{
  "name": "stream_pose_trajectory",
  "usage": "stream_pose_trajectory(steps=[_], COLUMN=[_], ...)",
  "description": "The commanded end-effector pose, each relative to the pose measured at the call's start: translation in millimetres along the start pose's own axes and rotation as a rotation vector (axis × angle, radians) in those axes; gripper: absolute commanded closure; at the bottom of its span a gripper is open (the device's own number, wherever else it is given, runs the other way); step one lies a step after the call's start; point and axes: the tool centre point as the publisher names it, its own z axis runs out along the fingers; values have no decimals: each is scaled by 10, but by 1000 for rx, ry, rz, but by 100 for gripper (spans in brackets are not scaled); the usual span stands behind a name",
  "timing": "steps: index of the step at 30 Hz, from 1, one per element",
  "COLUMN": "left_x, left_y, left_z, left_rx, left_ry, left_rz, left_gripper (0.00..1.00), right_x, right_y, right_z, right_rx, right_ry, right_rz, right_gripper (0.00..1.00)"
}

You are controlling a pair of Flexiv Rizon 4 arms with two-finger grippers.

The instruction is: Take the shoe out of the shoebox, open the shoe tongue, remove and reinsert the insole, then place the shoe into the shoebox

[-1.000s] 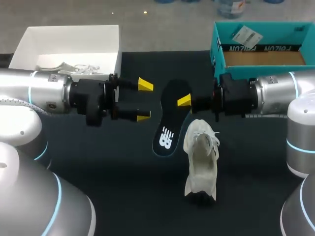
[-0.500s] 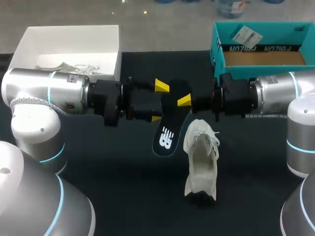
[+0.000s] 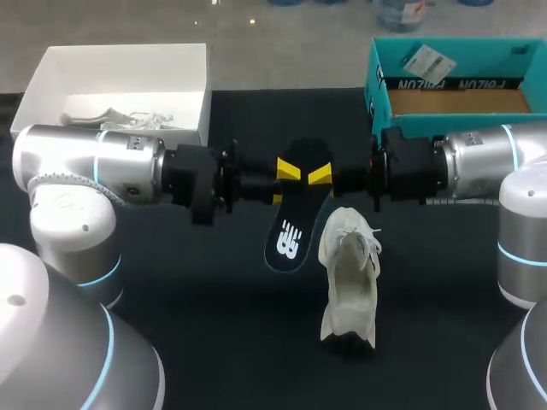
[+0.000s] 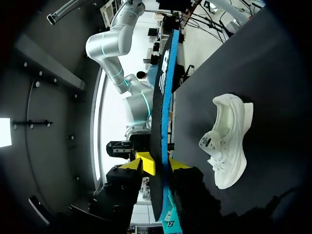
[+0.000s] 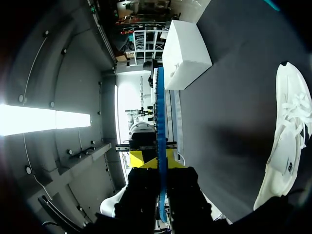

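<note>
The right gripper's [image 5: 159, 160] fingers were clamped on the insole [image 3: 291, 231], and the left gripper's [image 4: 161, 165] fingers pinched its two faces from the opposite side. It hung flat above the table [image 3: 214, 325], just beside the shoe [image 3: 349, 278]. Opposing pulls or an early release would likely buckle or drop it.

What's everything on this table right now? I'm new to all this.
insole: one, black with white logo, held above the table between both claws
shoe: one, white, on the table beside the insole
white box: one, far left corner
second shoe: one, white, inside the white box
teal box: one, brown inside, far right corner
tag: one, white, in the teal box
table: one, black
left claw: one, yellow tips, shut on the insole
right claw: one, yellow tips, shut on the insole
</note>
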Motion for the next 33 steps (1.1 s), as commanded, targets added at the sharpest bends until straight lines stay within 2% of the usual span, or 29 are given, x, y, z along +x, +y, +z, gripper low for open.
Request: stream_pose_trajectory(steps=[1,10,11,12,16,19,21,23,25,27,33], left_x=[20,12,10,9,44,80,109,139,173,200,230], left_y=[-8,-12,-11,-11,-19,-38,-64,-93,-124,-154,-219], left_z=[60,39,28,-6,-112,-199,-255,-301,-340,-375,-446], left_rx=[-17,-61,-62,-73,-90,-96,-94,-85,-89,-86,-96], left_ry=[7,24,24,27,50,71,93,100,121,126,143], left_rz=[-9,-2,-2,-3,-20,-38,-48,-62,-68,-88,-105], left_gripper=[100,100,100,100,100,100,100,100,100,100,100], right_x=[5,5,5,5,65,120,168,224,309,396,396], right_y=[-2,-2,-2,-2,-131,-238,-287,-314,-332,-297,-297], right_z=[12,12,12,12,-299,-527,-657,-762,-843,-970,-970], right_rx=[0,0,0,0,-100,-92,-50,22,98,81,81], right_ry=[-6,-6,-6,-6,-57,-120,-195,-313,-538,-756,-756], right_rz=[1,1,1,1,-108,-181,-241,-317,-362,-257,-257], right_gripper=[100,99,0,0,0,0,0,0,0,0,0])
